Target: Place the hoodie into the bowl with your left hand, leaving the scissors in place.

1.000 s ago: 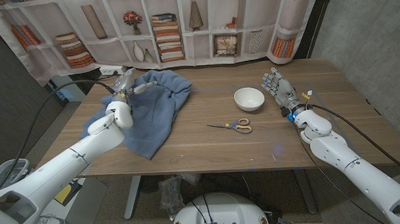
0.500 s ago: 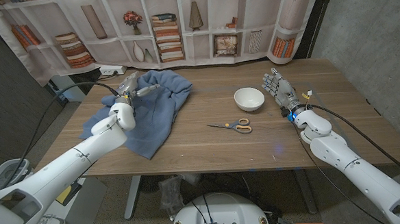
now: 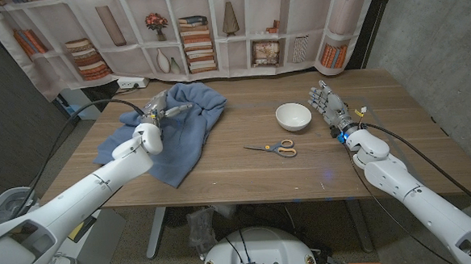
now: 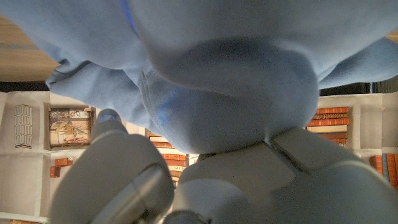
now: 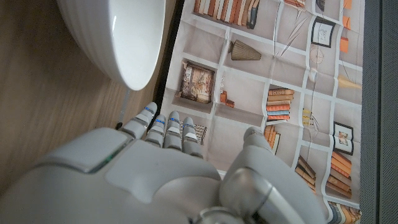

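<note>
Hoodie (image 3: 173, 129), blue and crumpled, lies at the upper left of the head view, with my left hand (image 3: 157, 113) resting on its upper part; in the left wrist view cloth bulges against the fingers (image 4: 112, 168), though I cannot tell if they grip it. At right my right hand (image 3: 328, 104) stands upright, fingers spread, holding nothing, beside the white bowl (image 3: 293, 116). Scissors (image 3: 273, 148) lie below the bowl.
</note>
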